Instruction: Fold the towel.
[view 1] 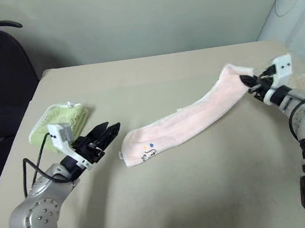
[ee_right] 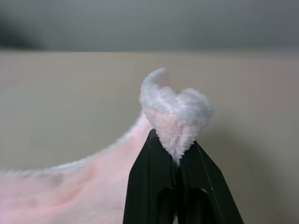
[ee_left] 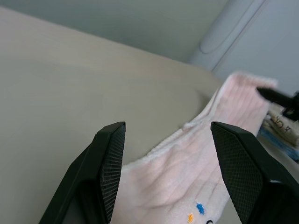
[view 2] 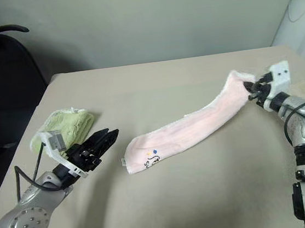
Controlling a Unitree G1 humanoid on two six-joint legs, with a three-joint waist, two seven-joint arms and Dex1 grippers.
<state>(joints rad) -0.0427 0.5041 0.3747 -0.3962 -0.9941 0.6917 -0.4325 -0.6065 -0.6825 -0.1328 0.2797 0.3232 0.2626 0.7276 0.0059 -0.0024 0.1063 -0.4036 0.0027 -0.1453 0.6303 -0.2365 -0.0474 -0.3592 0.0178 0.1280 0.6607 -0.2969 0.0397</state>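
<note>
A: Location of the pale pink terry towel with white corded edging [view 1: 197, 120]?

B: Stretched in a long, narrow band across the beige tabletop [view 1: 168, 200]. Far end raised off the surface at the robot's right; near end, bearing the small embroidered cartoon mark [view 1: 148, 151], resting on the table toward the middle.

A: Right gripper [ee_right: 176, 161]?

B: Black fingers pressed together on the raised pink corner, a tuft of terry bunched above the tips in the right wrist view. Holding that end aloft.

A: Left gripper [view 1: 108, 133]?

B: Fingers apart, nothing between them. Hovering just beside the marked near end, not touching. Aimed along the band in the left wrist view, black textured pads [ee_left: 113, 161] either side of the pink cloth.

A: Anything else on the table?

B: Folded light green terry towel [view 1: 59, 120] at the left edge, behind the left gripper, well apart from the pink one.
</note>
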